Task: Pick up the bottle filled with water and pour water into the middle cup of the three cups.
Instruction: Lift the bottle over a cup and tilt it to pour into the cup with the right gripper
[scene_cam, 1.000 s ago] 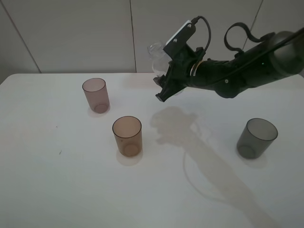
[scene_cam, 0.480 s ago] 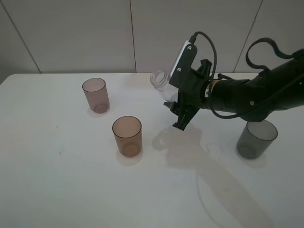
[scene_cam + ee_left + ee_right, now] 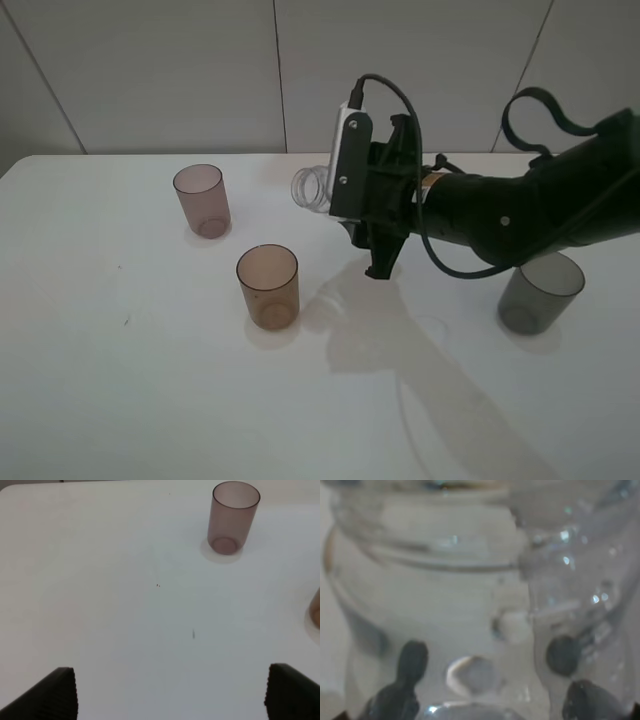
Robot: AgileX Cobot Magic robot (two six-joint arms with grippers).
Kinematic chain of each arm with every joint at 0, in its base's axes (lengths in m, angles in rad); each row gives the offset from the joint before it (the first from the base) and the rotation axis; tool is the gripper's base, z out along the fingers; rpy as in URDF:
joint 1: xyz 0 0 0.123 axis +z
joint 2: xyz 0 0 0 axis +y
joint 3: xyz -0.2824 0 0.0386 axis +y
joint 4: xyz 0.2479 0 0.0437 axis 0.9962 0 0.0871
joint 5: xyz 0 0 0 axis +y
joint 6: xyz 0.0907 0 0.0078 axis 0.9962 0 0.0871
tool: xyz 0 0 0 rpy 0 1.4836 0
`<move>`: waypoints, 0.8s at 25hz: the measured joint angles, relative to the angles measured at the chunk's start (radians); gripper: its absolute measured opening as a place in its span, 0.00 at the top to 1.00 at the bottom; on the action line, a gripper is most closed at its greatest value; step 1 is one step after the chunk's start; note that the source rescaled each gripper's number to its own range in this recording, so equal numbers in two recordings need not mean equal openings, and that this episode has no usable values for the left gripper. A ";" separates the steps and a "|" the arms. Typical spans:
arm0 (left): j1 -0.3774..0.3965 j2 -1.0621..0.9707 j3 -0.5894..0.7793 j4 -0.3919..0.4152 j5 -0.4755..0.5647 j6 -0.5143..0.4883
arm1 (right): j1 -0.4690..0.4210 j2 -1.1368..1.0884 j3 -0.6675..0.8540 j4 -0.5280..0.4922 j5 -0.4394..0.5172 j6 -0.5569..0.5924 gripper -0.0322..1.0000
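My right gripper (image 3: 368, 222) is shut on the clear bottle (image 3: 312, 187) and holds it above the table, tipped nearly level. The bottle's open neck points left, up and to the right of the amber-brown middle cup (image 3: 268, 287). No water stream shows. The mauve-pink cup (image 3: 201, 200) stands at the back left and the dark grey cup (image 3: 540, 291) at the right. In the right wrist view the bottle (image 3: 470, 580) fills the frame between the dark fingertips (image 3: 402, 690). My left gripper (image 3: 170, 700) is open and empty over bare table, with the pink cup (image 3: 234, 517) ahead.
The white table (image 3: 130, 380) carries only the three cups. A sliver of the amber cup (image 3: 315, 611) shows at the edge of the left wrist view. The right arm and its cable (image 3: 520, 210) hang over the table's right half. A panelled wall stands behind.
My right arm has carried the bottle left and forward, toward the amber cup. The bottle has tipped further, so its neck now points left. The cups have not moved.
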 joint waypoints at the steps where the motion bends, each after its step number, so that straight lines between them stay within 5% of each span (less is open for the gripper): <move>1: 0.000 0.000 0.000 0.000 0.000 0.000 | 0.007 0.006 0.000 0.004 -0.007 -0.009 0.94; 20: 0.000 0.000 0.000 0.000 0.000 0.000 | 0.067 0.108 -0.041 0.195 -0.135 -0.379 0.94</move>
